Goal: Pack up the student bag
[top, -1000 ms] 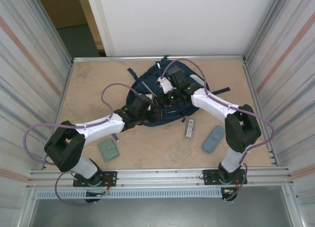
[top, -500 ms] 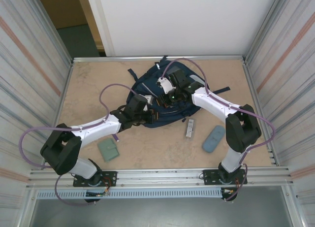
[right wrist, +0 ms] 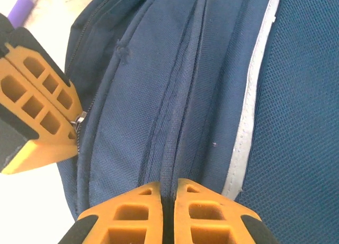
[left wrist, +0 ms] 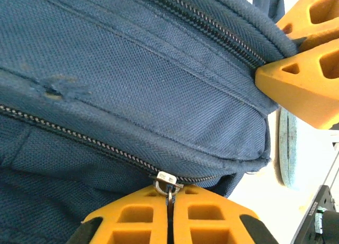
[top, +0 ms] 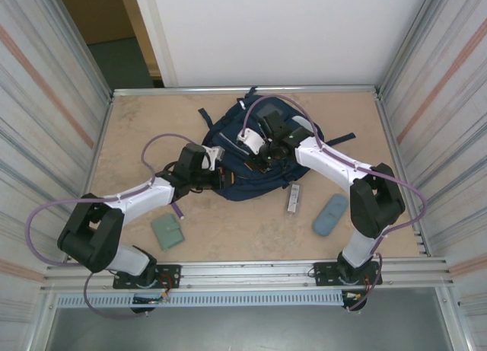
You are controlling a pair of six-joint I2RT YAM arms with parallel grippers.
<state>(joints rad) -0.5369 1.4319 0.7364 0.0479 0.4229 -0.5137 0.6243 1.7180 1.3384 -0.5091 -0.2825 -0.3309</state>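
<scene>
We see the student bag at the far middle of the desk, the left gripper pinched together on its zipper pull, the right gripper clamped on a fabric fold.

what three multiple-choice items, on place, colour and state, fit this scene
1 Where is the green pouch? A by the left arm B on a shelf C far right corner
2 What colour is the student bag? A red B navy C green
3 The left jaws are: A wide open B shut empty C shut on the zip pull
1 A, it lies beside that arm; 2 B, navy fabric; 3 C, the pull sits pinched between them.
</scene>
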